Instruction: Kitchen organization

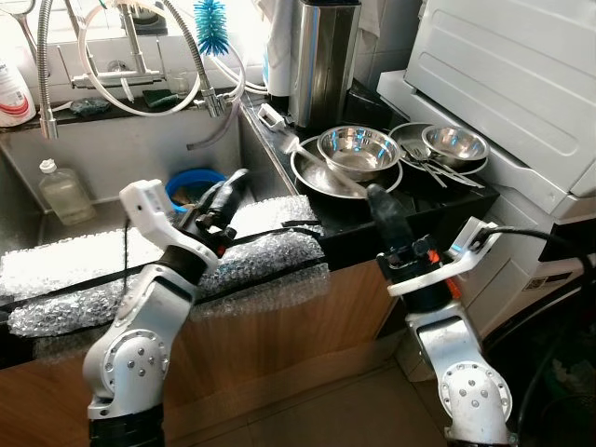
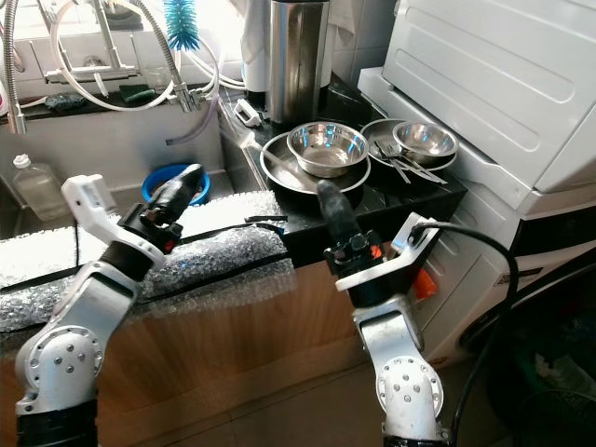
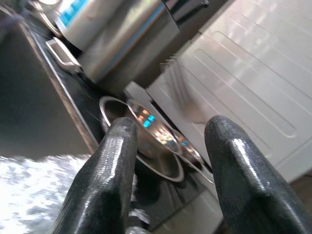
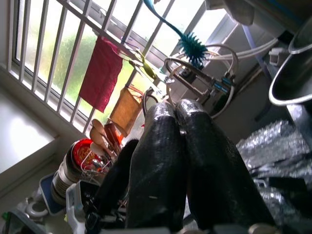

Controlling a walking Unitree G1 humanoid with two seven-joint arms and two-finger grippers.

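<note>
- A white appliance [image 1: 521, 84] with a ribbed slanted top stands at the right end of the scene, against the black bench [image 1: 466, 200].
- A steel sink [image 1: 121, 172] lies on the left, its front edge padded with silver bubble wrap [image 1: 270, 256] held down by black tape.
- A tall stainless canister [image 1: 324, 60] stands at the back of the bench, just behind the dishes.
- A wide steel pan [image 1: 321, 177] sits on the bench beside the sink, with a steel bowl [image 1: 358, 152] resting inside it.
- To the right of it a steel plate [image 1: 410, 140] carries a smaller steel bowl [image 1: 454, 144] and some cutlery [image 1: 438, 170] lying across its rim.
- A blue basin [image 1: 191, 184] sits in the sink, behind the left arm.
- A clear bottle [image 1: 63, 191] stands in the sink at the far left.
- A blue bottle brush [image 1: 210, 23] hangs above the flexible tap hose [image 1: 200, 65].
- The left gripper [image 1: 231, 191] hovers over the bubble wrap at the sink's edge; in the left wrist view its fingers [image 3: 105, 180] are spread apart with nothing between them, aimed toward the pan and bowls.
- The right gripper [image 1: 380, 200] is raised at the front edge of the bench, just before the pan; in the right wrist view its fingers [image 4: 161, 175] are pressed together and hold a fork by the end of its handle.
</note>
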